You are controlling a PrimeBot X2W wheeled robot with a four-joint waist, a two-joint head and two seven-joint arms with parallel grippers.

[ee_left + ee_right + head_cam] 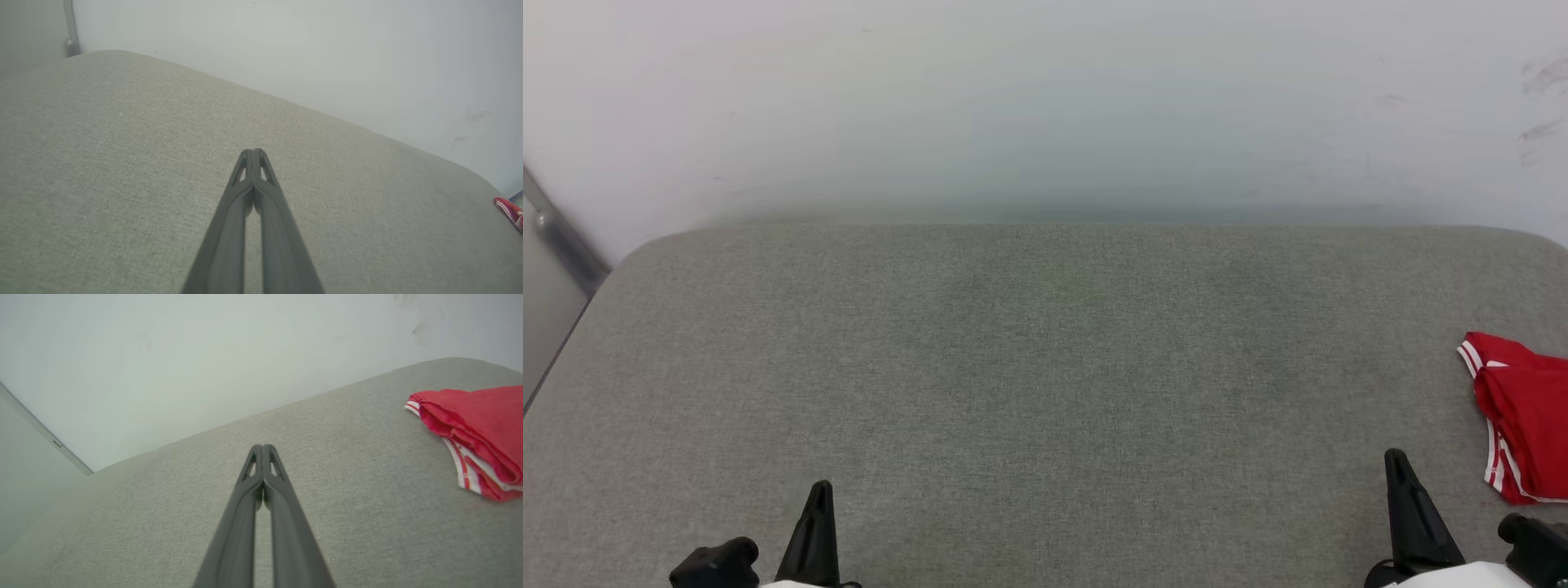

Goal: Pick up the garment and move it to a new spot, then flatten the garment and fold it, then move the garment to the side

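Note:
The garment [1523,412], red with red-white stripe trim, lies folded at the right edge of the grey fabric surface [1045,384]. It also appears at the right of the right wrist view [478,424] and as a sliver at the far right of the left wrist view [508,210]. My right gripper [1396,457] is at the lower right, a short way left of the garment and apart from it. Its fingers meet at the tips, holding nothing [262,448]. My left gripper [821,487] sits at the lower left, far from the garment, tips pressed together and empty [253,152].
A white wall [1045,106] rises behind the surface's rounded far edge. A grey rail [564,241] runs diagonally at the far left, beside the surface's left edge. The surface is a wide flat stretch of grey fabric between the grippers and the wall.

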